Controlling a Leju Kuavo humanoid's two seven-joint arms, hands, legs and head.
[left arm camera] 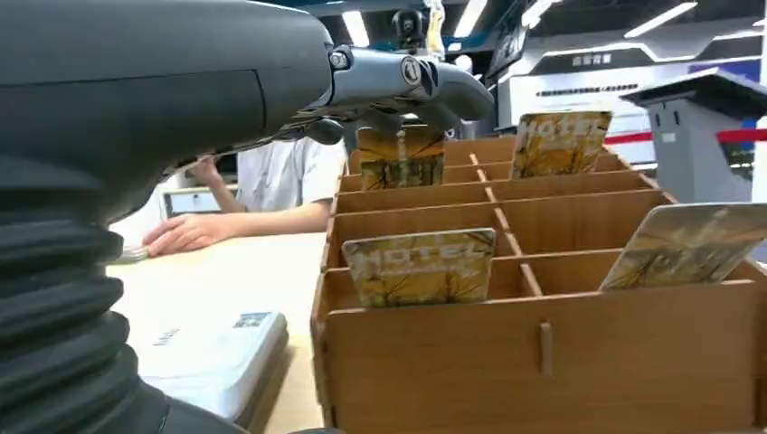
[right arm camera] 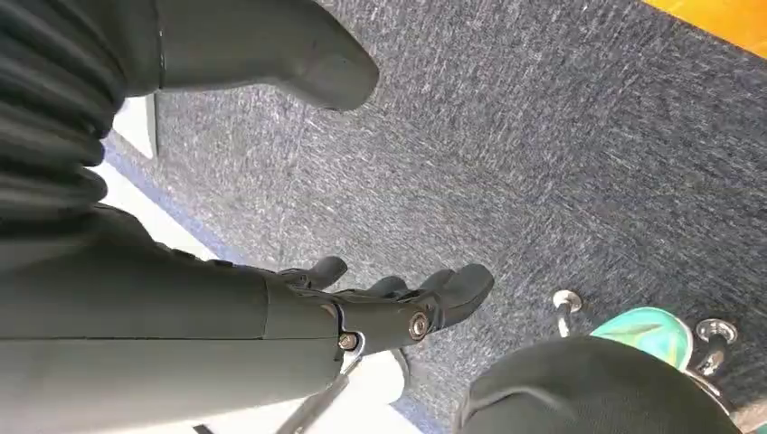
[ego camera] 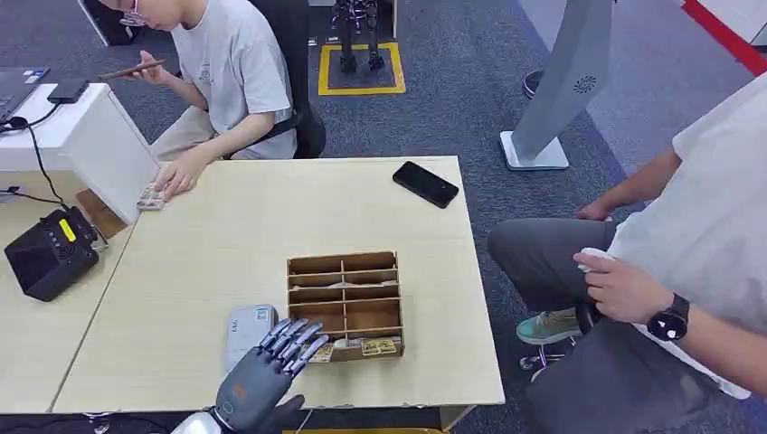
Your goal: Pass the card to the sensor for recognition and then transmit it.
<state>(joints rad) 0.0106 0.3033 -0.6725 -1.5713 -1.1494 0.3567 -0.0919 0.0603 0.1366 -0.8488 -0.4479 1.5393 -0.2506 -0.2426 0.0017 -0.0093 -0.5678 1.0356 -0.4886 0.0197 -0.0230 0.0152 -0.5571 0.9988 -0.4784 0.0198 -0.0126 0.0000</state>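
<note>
Left hand [ego camera: 271,366], fingers apart and empty, hovers over the box's [ego camera: 345,304] near row; a card [left arm camera: 420,266] stands just below. Thin, stiff, slick: pinch its exposed top edge. Right hand [right arm camera: 398,307] hangs slack

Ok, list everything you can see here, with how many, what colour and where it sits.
wooden card box: one, brown, near table edge, middle
hotel cards: at least four, yellow-brown, upright in box slots
sensor: one, pale grey, flat on the table left of the box
table: one, light wood
phone: one, black, far right of the table
black device: one, on the left side table
people: two, one seated at the far left corner, one seated right
left hand: fingers spread over the box's near left corner
right hand: hanging open above the carpet
</note>
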